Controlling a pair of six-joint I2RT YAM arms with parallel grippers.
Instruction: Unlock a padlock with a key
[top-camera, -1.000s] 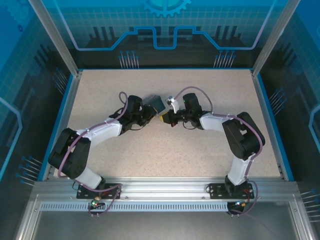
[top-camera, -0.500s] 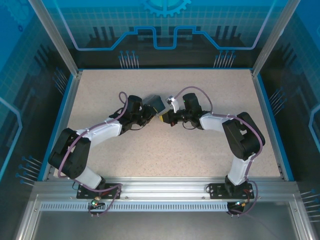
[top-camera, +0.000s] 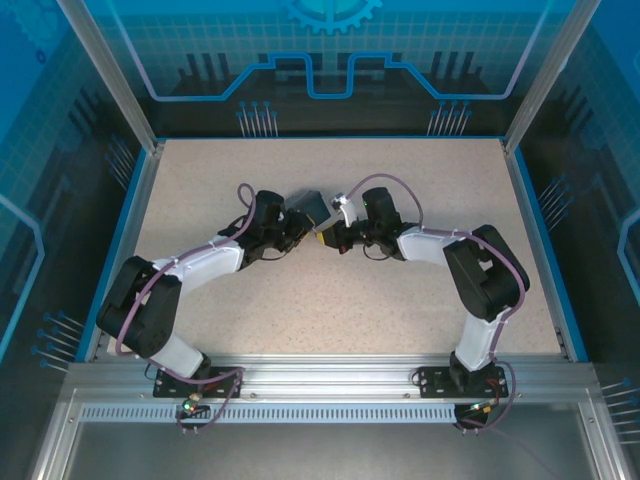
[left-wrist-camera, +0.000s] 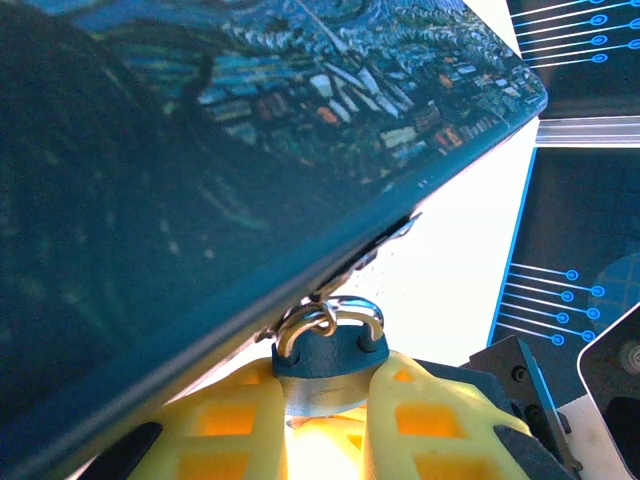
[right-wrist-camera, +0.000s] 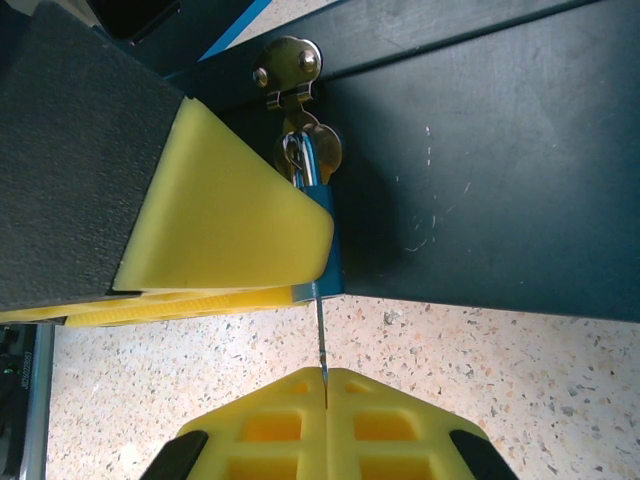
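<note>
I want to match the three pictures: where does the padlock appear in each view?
Left wrist: the padlock is low centre, under the tin.
Right wrist: the padlock is at centre, below the brass hasp.
Top external: too small to tell, just below the tin.
Shared landmark: the dark-blue tin.

From overhead the light falls bright and even on the bench, leaving only soft, short shadows. In the left wrist view the bench burns out to white at 3 o'clock, the tin sinks murky at 10 o'clock, and the padlock looks slightly soft. The right wrist view is crisp: the key reads sharp, and the speckle is clear at 5 o'clock.
</note>
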